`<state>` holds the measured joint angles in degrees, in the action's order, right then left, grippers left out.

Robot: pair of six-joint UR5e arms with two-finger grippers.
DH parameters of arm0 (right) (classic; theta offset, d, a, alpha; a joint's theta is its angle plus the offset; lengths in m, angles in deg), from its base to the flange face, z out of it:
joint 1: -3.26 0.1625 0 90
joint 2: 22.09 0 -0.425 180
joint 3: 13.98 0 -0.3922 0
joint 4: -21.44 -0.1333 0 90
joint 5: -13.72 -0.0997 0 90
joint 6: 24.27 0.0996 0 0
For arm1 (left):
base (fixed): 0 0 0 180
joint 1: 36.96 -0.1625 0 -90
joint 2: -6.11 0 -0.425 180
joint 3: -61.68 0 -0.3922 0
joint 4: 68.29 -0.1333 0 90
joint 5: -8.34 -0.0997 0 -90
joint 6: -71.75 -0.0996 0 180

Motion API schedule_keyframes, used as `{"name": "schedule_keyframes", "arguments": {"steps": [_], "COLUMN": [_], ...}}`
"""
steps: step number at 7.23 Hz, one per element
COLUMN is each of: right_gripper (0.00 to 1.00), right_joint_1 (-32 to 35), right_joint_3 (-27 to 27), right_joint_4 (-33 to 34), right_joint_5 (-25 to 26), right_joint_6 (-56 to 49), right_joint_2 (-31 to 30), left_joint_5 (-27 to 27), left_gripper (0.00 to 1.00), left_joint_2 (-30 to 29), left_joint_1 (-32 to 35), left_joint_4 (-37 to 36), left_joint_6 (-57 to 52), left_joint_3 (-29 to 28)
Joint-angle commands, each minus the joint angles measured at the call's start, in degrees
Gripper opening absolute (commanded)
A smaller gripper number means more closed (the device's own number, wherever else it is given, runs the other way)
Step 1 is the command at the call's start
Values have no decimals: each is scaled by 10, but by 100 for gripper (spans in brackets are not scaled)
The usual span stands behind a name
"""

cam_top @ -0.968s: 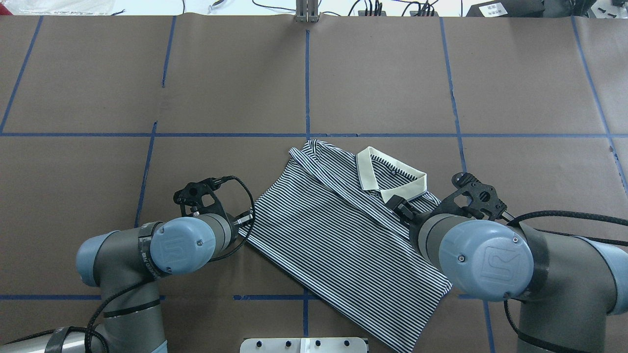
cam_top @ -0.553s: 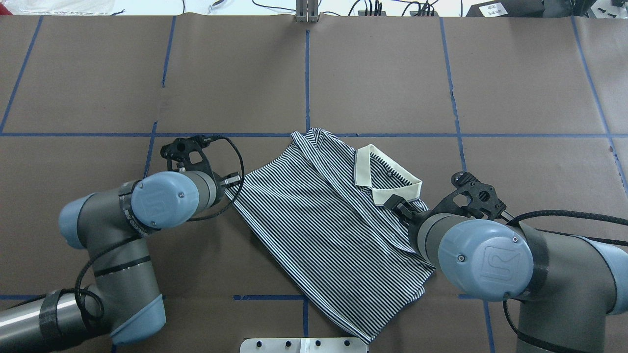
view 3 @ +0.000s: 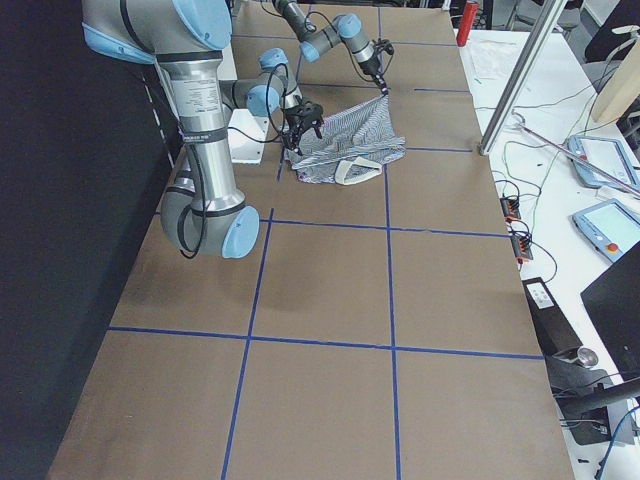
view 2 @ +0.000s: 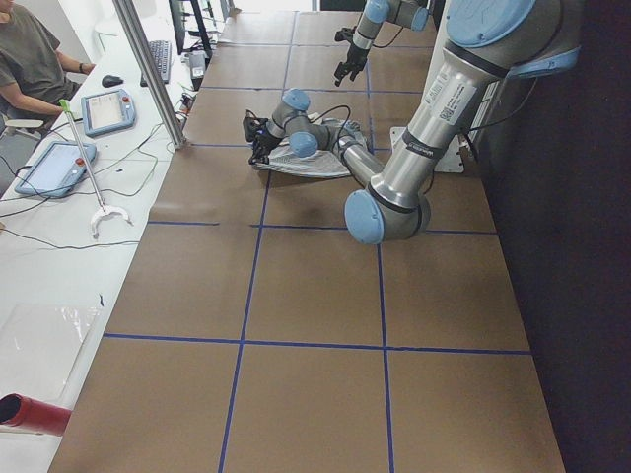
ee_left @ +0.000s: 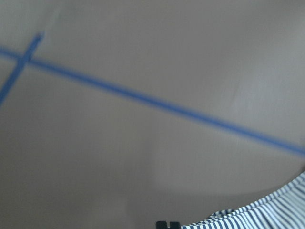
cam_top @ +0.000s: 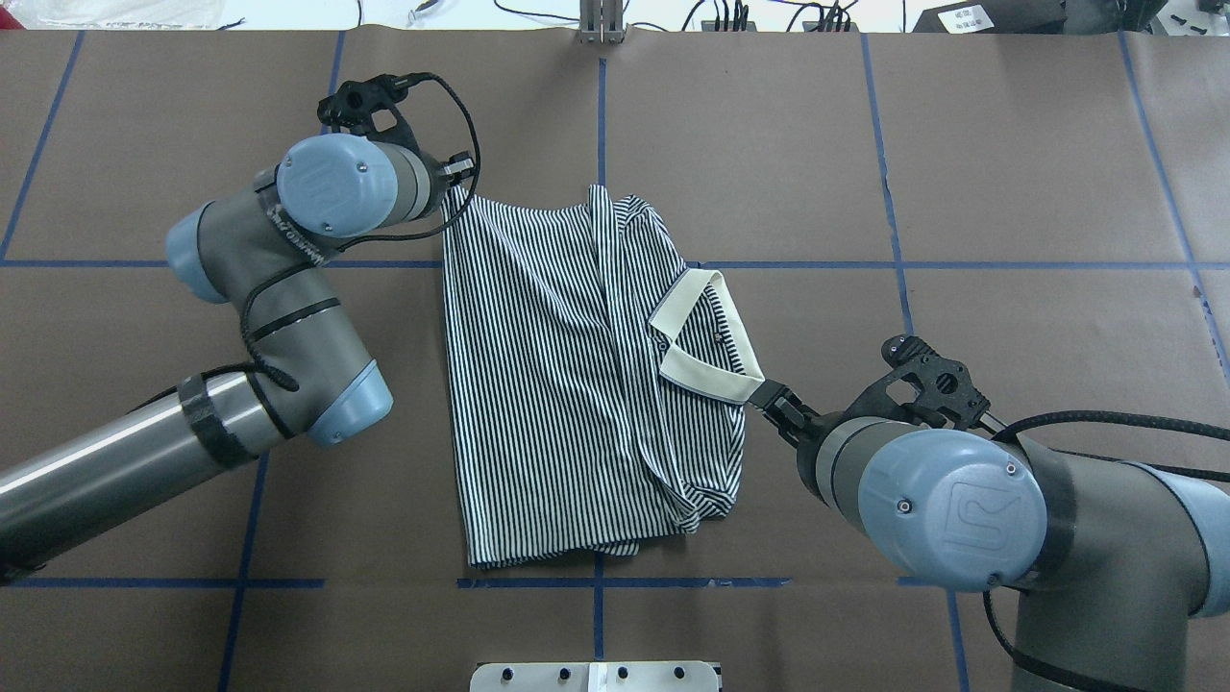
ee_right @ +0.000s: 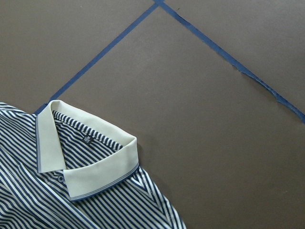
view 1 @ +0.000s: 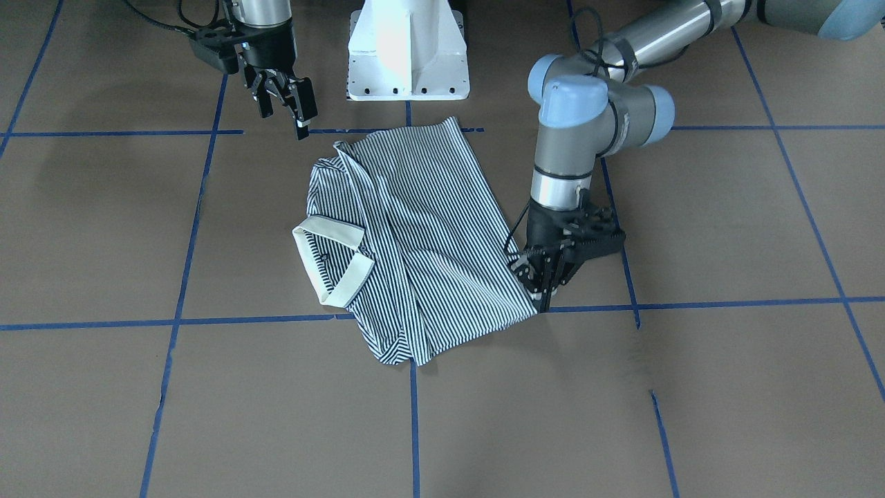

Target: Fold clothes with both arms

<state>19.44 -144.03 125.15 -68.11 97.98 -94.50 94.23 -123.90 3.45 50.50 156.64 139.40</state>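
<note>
We see polo shirt (view 1: 429,228) spread at frame centre, front-facing view. Left gripper (view 1: 544,297) clenched on shirt's lower-right corner. Right gripper (view 1: 285,114) released, upper left, apart from cloth

- Polo shirt (cam_top: 538,384): thin navy-and-white stripes; collar (cam_top: 711,383) cream.
- Table (cam_top: 1009,173): brown, gridded with blue tape lines (cam_top: 961,264).
- Left arm (cam_top: 269,288) and right arm (cam_top: 1105,519): silver-grey, light-blue joint caps, black cables.
- Pedestal (view 1: 408,48), far side: white.
</note>
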Motion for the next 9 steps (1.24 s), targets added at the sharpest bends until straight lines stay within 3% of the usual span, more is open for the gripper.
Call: {"name": "schedule_keyframes", "arguments": {"steps": [1, 2, 3, 4, 5, 9], "right_gripper": [100, 100, 100, 100, 100, 100], "right_joint_1": [-5, -8, -14, -18, -19, -16], "right_joint_3": [3, 5, 28, 76, 98, 202], "right_joint_4": [-1, -2, -2, -3, -22, -28], "right_joint_5": [-1, -2, 2, 3, 2, -35], "right_joint_6": [1, 1, -1, -7, -51, -359], "right_joint_2": [4, 18, 42, 71, 86, 163], "left_joint_5": [7, 11, 29, 68, 92, 93], "left_gripper": [0, 39, 44, 45, 46, 47], "left_joint_2": [-80, -77, -27, 49, 105, 122], "left_joint_1": [31, 32, 30, 21, 18, 8], "left_joint_4": [101, 99, 104, 101, 100, 103], "left_joint_6": [-8, -16, -15, -11, -3, 21], "left_joint_3": [-172, -165, -100, 14, 82, 95]}}
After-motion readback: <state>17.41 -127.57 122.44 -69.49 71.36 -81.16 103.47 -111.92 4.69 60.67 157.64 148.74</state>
